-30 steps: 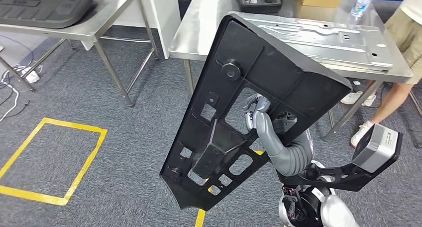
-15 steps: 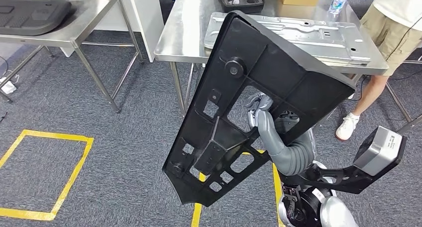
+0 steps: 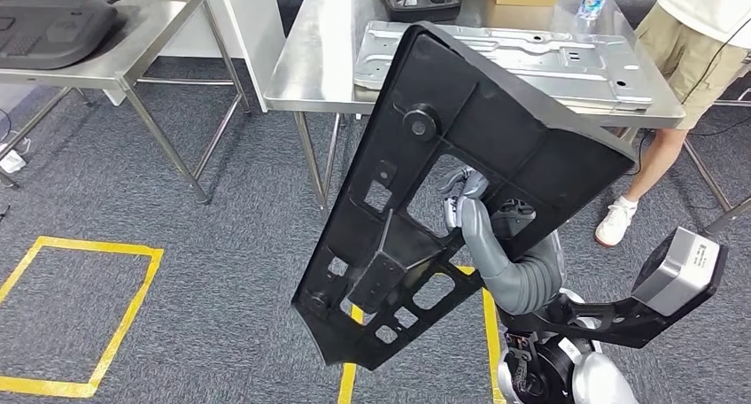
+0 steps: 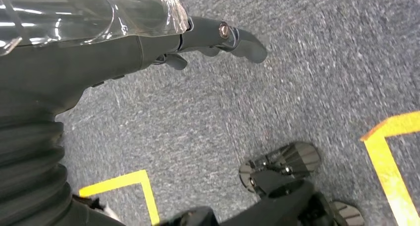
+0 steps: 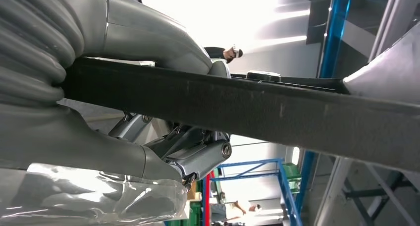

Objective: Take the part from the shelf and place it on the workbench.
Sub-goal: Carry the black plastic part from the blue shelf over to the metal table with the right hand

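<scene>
The right robot hand [image 3: 462, 200] is gripping the large black part [image 3: 460, 147] through one of its openings, holding it tilted above the carpet. The steel surface [image 3: 310, 67] is lying toward twelve o'clock. The left robot hand [image 4: 218, 35] is hanging with fingers extended, holding nothing.
</scene>
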